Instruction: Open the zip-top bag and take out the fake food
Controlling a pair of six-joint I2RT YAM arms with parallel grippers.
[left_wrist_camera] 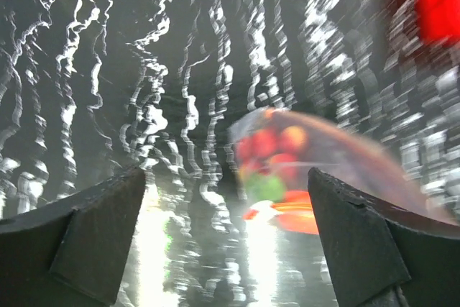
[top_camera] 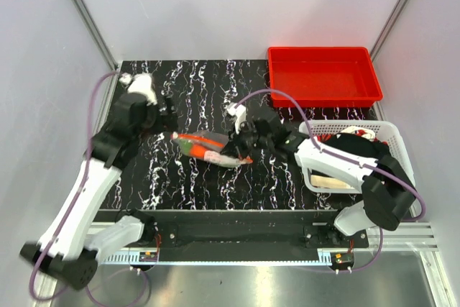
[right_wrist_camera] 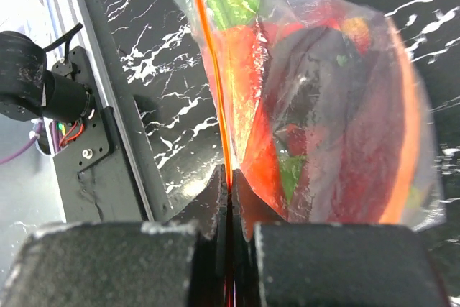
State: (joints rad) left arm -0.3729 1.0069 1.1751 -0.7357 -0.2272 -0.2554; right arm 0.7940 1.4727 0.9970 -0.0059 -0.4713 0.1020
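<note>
The zip-top bag (top_camera: 210, 149) is held up over the black marbled table (top_camera: 201, 88) at mid-table, clear, with an orange-red zip strip (right_wrist_camera: 212, 70). The fake food shows through it: red tomatoes (left_wrist_camera: 269, 145), a green piece (left_wrist_camera: 267, 186), orange carrot (right_wrist_camera: 248, 106). My right gripper (top_camera: 237, 150) is shut on the bag's zip strip at its right end; in the right wrist view (right_wrist_camera: 229, 185) the fingers pinch the orange strip. My left gripper (top_camera: 167, 108) is open and empty, left of and behind the bag; the bag (left_wrist_camera: 323, 170) lies ahead between its fingers, blurred.
A red tray (top_camera: 322, 75) stands at the back right. A white mesh basket (top_camera: 384, 150) with dark and red items sits at the right, under my right arm. Grey walls close in both sides. The metal rail (top_camera: 237, 231) runs along the table's front edge.
</note>
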